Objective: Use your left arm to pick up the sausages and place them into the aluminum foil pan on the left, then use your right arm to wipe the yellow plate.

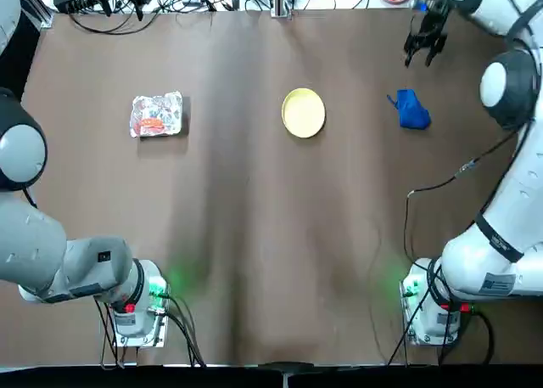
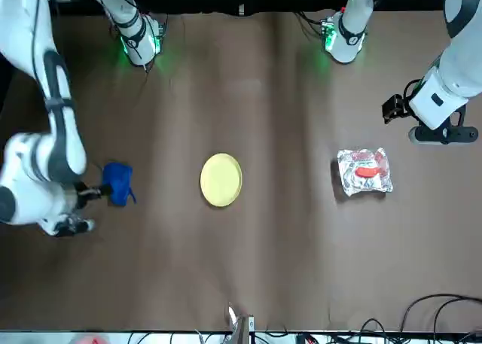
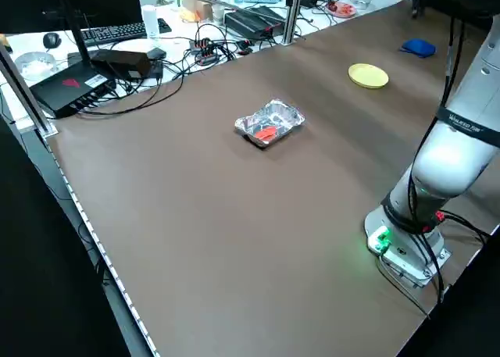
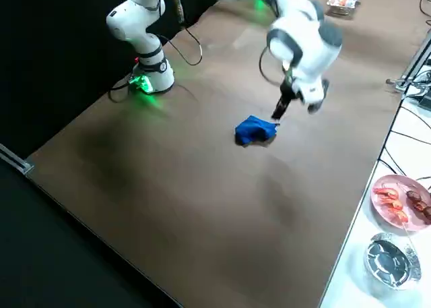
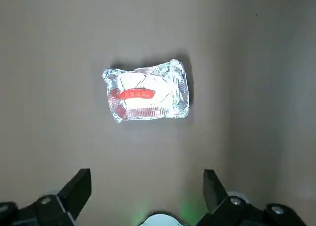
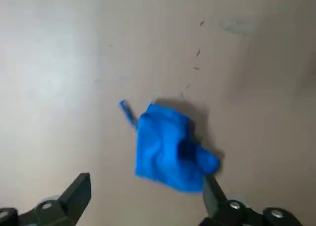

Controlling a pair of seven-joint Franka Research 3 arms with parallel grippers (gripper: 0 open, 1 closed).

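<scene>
The right claw point(image 1: 419, 63), spread and empty, probably wants the blue cloth point(image 1: 413, 110), just baseward; height is hard to judge. The yellow plate point(image 1: 304, 113) lies left of both. By the desk's point(image 1: 254, 235) left edge, the opened left claw point(image 5: 147, 174) faces the foil pan point(image 5: 180, 111), sausage point(image 5: 137, 94) inside.

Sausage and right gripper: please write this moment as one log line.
sausage: in foil pan | right gripper: open, above blue cloth

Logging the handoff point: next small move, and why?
Probably lower the open right gripper onto the blue cloth: the sausage already lies in the foil pan, and the cloth sits apart from the yellow plate.
</scene>
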